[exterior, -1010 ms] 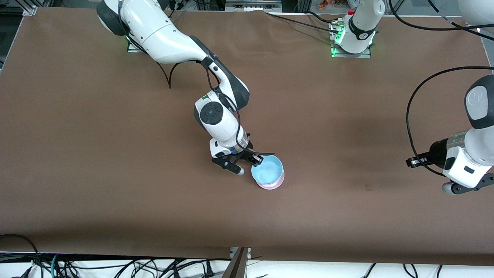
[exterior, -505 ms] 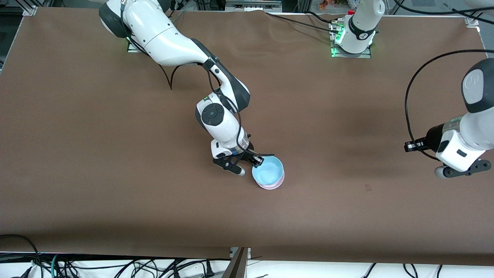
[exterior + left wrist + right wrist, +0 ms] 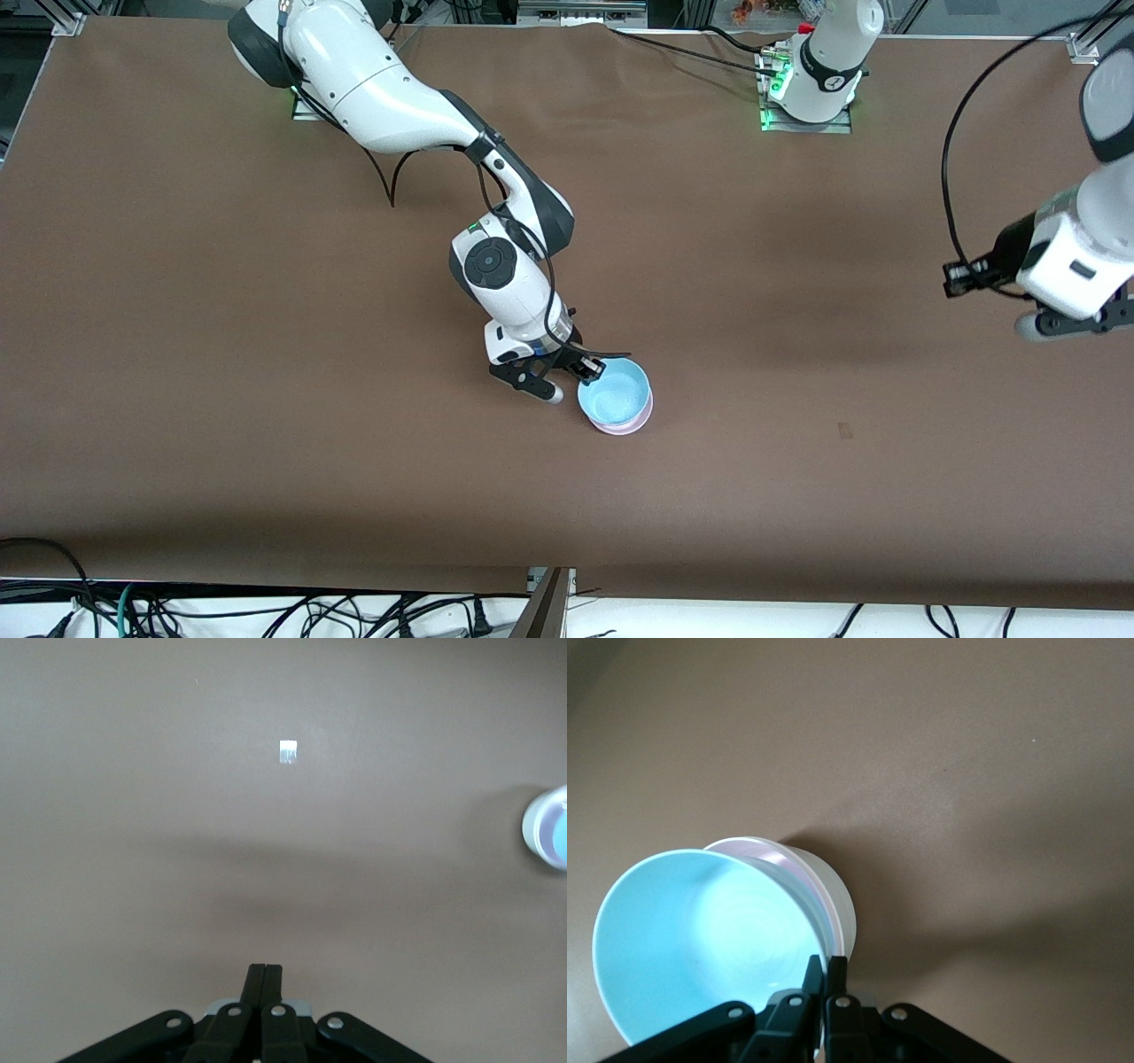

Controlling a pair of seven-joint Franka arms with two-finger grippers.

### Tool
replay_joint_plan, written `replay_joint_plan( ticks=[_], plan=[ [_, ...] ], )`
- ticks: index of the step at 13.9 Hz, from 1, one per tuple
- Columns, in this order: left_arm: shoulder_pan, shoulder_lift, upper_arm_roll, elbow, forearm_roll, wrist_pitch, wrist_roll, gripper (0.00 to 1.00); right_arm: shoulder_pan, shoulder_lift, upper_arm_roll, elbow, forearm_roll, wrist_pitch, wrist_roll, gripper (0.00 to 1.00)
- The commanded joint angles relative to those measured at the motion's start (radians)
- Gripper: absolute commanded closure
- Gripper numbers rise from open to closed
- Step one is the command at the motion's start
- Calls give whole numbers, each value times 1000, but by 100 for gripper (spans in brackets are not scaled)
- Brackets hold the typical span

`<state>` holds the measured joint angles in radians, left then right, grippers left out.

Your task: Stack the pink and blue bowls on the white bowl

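Last step in hand: right claw (image 3: 571, 368) pinching blue bowl (image 3: 614, 396) rim, nested in pink bowl (image 3: 640, 420) on white bowl (image 3: 833, 895), mid-desk (image 3: 266, 354). Next: release and lift clear without tipping. Left claw (image 3: 264, 973) pressed together, rising and drawing back above its desk end.

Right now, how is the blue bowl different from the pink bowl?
The blue bowl is sky-blue; the pink bowl is pale pink. The blue bowl sits on top, nested in the pink bowl, so its whole inside shows, while only the pink bowl's rim peeks out. The right gripper pinches the blue bowl's rim, not the pink bowl's. Both are round and smooth.
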<state>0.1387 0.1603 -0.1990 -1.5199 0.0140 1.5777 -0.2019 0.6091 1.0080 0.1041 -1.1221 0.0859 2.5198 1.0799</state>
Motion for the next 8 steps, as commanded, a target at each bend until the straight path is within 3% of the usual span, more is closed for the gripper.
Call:
replay_joint_plan(
  ticks=[1,4,6,8],
  plan=[
    [9,-97,-5,-40,9,-62,91,94,14,32,-10,39,-12,19,8,99],
    [6,-157,-11,-34,9,-90,81,88,14,32,-9,39,-12,20,12,94],
    [6,-200,-14,-31,8,-137,90,84,14,30,-11,39,-12,21,12,67],
    [1,-246,-14,-31,-37,-174,91,76,17,26,-18,41,-12,14,15,29]
  ],
)
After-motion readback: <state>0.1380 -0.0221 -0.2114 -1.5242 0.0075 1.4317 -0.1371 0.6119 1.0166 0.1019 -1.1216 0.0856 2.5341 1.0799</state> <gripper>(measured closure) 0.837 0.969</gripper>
